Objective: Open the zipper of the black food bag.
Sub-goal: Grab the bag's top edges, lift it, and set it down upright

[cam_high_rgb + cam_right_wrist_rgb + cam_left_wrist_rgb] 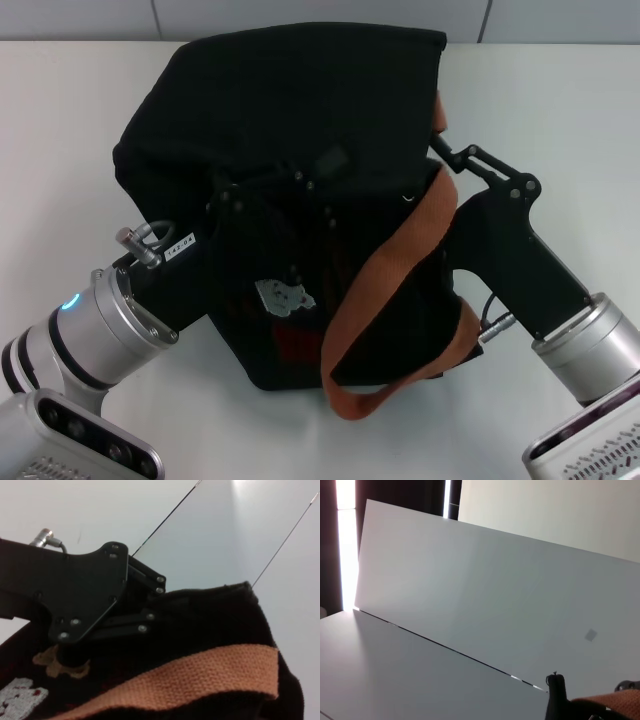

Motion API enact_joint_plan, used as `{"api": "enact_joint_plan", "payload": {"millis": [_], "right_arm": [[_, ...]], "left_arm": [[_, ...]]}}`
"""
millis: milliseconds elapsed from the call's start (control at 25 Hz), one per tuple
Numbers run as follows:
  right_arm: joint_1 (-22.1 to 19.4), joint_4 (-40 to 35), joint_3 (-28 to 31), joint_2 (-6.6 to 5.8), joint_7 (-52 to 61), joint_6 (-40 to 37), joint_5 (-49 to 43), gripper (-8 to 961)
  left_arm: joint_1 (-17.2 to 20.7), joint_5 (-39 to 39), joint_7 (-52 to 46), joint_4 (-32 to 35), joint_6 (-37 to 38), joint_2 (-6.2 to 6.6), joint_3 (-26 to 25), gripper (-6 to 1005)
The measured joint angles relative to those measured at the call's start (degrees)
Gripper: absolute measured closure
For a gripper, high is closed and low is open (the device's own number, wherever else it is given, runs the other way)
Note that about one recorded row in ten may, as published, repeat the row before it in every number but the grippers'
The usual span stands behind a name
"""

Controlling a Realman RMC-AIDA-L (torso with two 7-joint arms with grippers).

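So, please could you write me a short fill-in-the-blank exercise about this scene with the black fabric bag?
1. The boxy black fabric food bag stands on a ____ table.
2. Its woven strap handle is orange-____.
3. The left gripper and the right gripper press against the bag from ____ sides.
4. The pale patch on the bag's front is ____ the strap.

Missing words: white; brown; opposite; beside

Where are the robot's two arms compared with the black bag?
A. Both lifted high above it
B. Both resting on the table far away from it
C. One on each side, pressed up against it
C: in the head view the left end effector and the right end effector reach against opposite sides of the black food bag.
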Motion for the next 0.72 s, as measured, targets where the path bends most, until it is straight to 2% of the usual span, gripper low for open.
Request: {"api": "enact_joint_plan", "payload": {"millis": [80,200,440,600,720], "right_arm": [[0.1,0.0,0.0,0.00,0.0,0.6,0.0,409],[0.7,0.0,0.0,0.00,0.0,1.6,0.0,648],[1.6,0.3,0.0,0.00,-0.1,3.8,0.1,888],[0.9,0.4,0.0,0.00,-0.1,4.1,0.1,942],[-1.8,0.1,-0.3,0.00,-0.2,4.3,0.1,953]], "left_arm": [[0.0,0.0,0.0,-0.1,0.0,0.00,0.0,897],[0.0,0.0,0.0,-0.2,0.0,0.00,0.0,895],[0.0,0.0,0.0,-0.4,-0.2,0.00,0.0,893],[0.0,0.0,0.0,-0.5,-0.3,0.00,-0.3,891],[-0.1,-0.1,-0.3,-0.6,-0.3,-0.01,-0.7,890]]}}
